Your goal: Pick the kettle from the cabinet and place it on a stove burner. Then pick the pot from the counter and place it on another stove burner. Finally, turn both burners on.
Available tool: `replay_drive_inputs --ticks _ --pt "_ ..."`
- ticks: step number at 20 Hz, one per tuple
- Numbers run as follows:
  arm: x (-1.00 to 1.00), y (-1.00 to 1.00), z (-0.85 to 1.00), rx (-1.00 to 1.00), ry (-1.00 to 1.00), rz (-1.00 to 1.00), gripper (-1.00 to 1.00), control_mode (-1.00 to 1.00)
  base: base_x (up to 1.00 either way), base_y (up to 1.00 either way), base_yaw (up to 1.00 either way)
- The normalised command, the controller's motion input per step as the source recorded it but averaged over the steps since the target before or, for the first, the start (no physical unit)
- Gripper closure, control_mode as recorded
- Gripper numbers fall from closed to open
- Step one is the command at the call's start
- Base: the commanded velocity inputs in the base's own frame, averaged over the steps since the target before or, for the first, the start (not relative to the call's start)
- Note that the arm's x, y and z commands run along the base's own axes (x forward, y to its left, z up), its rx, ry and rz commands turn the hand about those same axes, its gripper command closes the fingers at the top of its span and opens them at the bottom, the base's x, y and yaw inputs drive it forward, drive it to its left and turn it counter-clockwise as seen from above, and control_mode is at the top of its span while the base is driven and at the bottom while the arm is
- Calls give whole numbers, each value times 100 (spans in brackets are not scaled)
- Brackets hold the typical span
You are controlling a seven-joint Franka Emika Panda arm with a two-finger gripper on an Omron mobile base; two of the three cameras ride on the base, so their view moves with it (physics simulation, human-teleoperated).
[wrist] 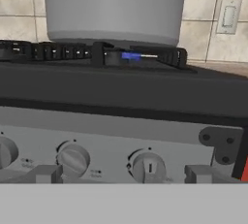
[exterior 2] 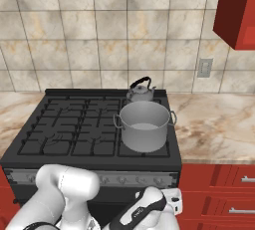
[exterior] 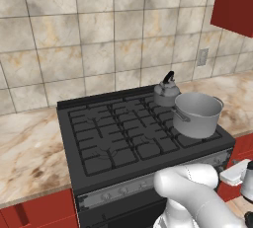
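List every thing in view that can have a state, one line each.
Squat grey metal kettle: upright on rear right burner.
Wide grey steel pot: upright on front right burner; blue flame beneath.
Silver knobs: settings unclear.
End effector: open, facing knobs, holding nothing.

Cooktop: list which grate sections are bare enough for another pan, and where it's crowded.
Free: the whole left and middle of the cooktop, from the back rim to the knob panel. Crowded: the right side, where the pot fills the front burner and the kettle sits right behind it; whether they touch is unclear.
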Motion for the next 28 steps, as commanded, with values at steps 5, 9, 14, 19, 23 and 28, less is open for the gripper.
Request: replay_drive_inputs --ticks 5,9,14,19,23,28 --pt "3 0 -7 8 0 0 -100 -100 0 0 0" --pt "0 0 -19 5 -2 0 -100 -100 0 0 0" --pt "3 -1 -8 5 -3 0 -100 -100 0 0 0" --pt "2 -15 0 0 -7 0 -100 -100 0 0 0" --pt "8 -16 -2 0 -5 -1 -100 -100 0 0 0" --pt "11 -6 -2 0 -1 -1 -100 -100 0 0 0"
